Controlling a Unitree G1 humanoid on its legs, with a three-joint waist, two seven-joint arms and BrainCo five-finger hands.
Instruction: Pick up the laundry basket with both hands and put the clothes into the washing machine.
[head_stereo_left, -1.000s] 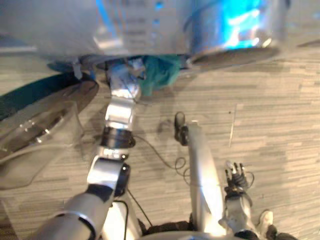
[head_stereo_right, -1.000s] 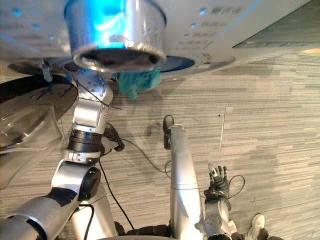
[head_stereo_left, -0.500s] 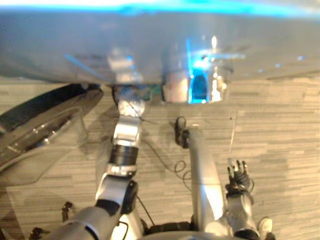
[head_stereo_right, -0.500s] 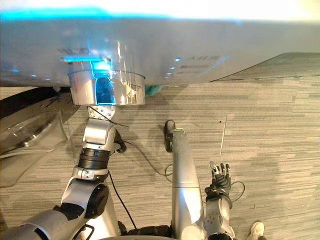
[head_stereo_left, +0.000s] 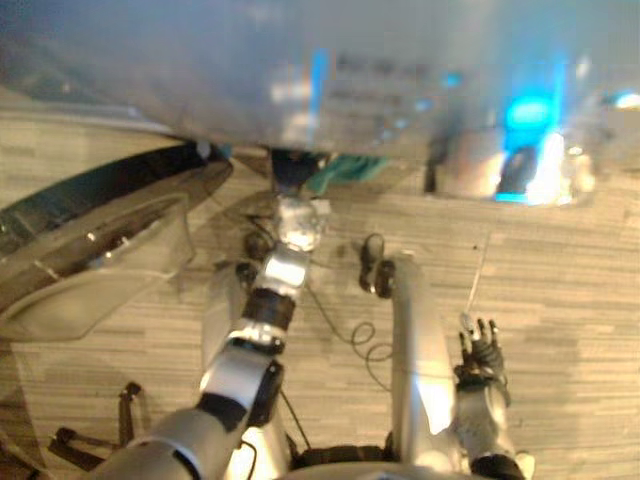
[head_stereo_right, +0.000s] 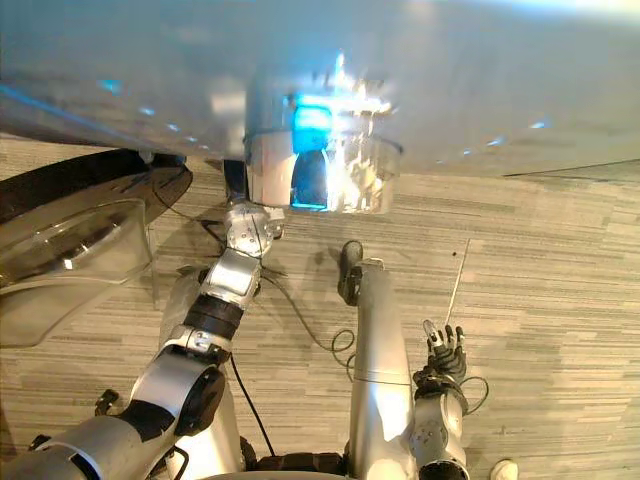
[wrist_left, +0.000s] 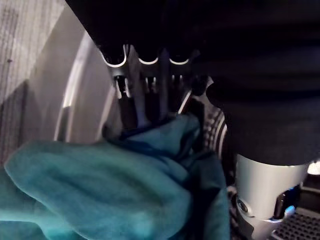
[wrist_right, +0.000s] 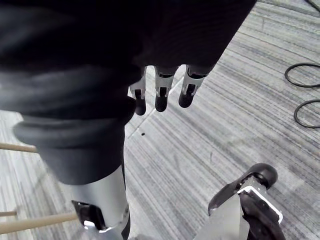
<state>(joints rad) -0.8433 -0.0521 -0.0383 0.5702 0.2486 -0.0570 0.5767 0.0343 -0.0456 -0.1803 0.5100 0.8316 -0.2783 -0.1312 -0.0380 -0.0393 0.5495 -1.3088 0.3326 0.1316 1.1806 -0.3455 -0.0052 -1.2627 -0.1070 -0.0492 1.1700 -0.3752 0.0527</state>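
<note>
A grey striped floor (head_stereo_right: 560, 260) spreads out below, with a thin pale line (head_stereo_right: 457, 288) running along it. Tan wooden rods (wrist_right: 30, 223) show against the floor at one edge.

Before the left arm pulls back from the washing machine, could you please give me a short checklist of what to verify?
1. The door of the washing machine is open: ok, swung aside on the robot's left.
2. The teal cloth lies against the left hand: ok.
3. The left hand's hold on the teal cloth: cannot tell.
4. The teal cloth is fully inside the washing machine: cannot tell; some teal shows at its front edge.
5. The right hand is free: ok, open, hanging over the floor.
</note>
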